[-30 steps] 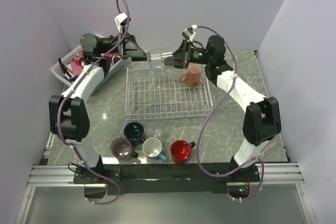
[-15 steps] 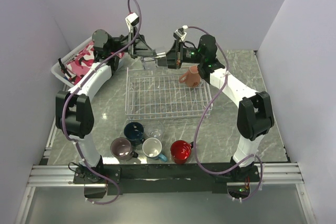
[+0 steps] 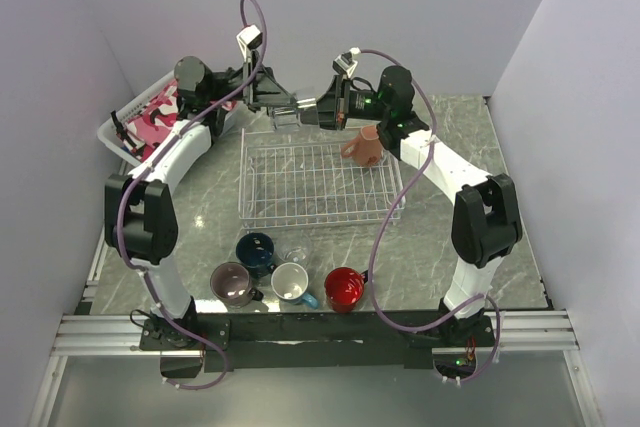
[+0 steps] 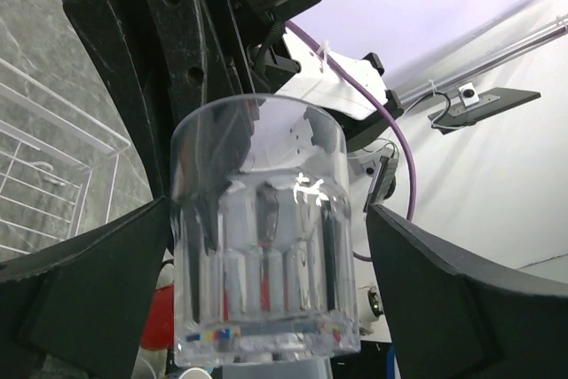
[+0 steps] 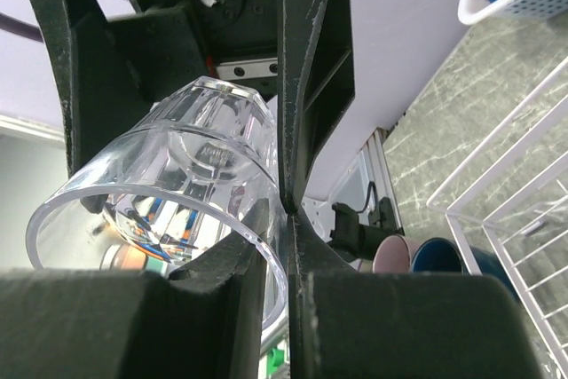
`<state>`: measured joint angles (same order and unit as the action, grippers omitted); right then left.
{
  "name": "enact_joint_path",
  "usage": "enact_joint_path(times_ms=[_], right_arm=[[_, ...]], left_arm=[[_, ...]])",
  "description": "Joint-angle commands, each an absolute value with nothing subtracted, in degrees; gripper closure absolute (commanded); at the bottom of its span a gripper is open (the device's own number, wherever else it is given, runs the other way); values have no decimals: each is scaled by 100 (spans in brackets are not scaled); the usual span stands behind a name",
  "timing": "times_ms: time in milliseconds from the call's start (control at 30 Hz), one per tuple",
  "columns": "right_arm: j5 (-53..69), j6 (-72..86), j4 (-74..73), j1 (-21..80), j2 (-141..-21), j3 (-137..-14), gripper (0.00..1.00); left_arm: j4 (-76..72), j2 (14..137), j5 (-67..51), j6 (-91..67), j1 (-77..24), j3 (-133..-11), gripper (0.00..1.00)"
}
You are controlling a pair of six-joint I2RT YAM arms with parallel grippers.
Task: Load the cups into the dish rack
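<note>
The clear glass (image 3: 286, 117) hung in the air above the far edge of the dish rack (image 3: 318, 219). It lay on its side, long axis running from arm to arm, base toward my left gripper (image 4: 266, 206) and mouth toward my right gripper (image 5: 286, 210). My right jaws pinched its rim wall. My left fingers (image 4: 98, 299) flanked the base, but they did not press it. A salmon mug (image 3: 364, 145) leaned at the rack's far right corner, just under my right arm. The other cups (image 3: 290, 282) stood clustered on the table (image 3: 200, 207) near the rack's front.
</note>
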<state>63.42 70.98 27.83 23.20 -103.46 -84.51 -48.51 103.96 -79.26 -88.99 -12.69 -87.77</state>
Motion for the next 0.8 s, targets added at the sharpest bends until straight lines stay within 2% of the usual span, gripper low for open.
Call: enact_joint_path(times_ms=[0,167,267,300,367,400,567,633,667,700,733,767], right_arm=[[5994,7233,3181,2197,-10397,-8868,100],[5968,7137,3102,2162,-10362,-8842,100],[5959,7137,3146,2153,-10345,-8763,100],[5959,7154,3164,2153,-10336,-8737,100],[5950,7146,3155,2136,-10345,-8754,100],[5950,7111,3103,2127,-10345,-8789,100],[5915,7093,3041,2118,-10415,-8938,100],[5889,7102,3032,2127,-10424,-8912,100],[5897,7075,2989,2127,-10424,-8921,100],[5880,6971,2779,2127,-10415,-8956,100],[5871,6865,2595,2127,-10415,-8991,98],[5862,6621,2384,2118,-10406,-9070,86]], left_arm=[[-5071,9932,-8218,-9000,-1231,-8736,3],[-4940,9888,-8253,-8930,-1204,-8657,3],[-4966,9870,-8209,-8939,-1213,-8613,7],[-4940,9879,-8218,-8921,-1204,-8639,14],[-4940,9888,-8244,-8930,-1213,-8648,23],[-4905,9888,-8253,-8877,-1204,-8648,33],[-4738,9853,-8262,-8789,-1213,-8604,52],[-4667,9861,-8262,-8702,-1230,-8631,71],[-4554,9870,-8262,-8658,-1239,-8640,85],[-4431,9870,-8262,-8527,-1248,-8692,91],[-4317,9888,-8270,-8438,-1248,-8727,95],[-4211,9896,-8288,-8359,-1239,-8762,99]])
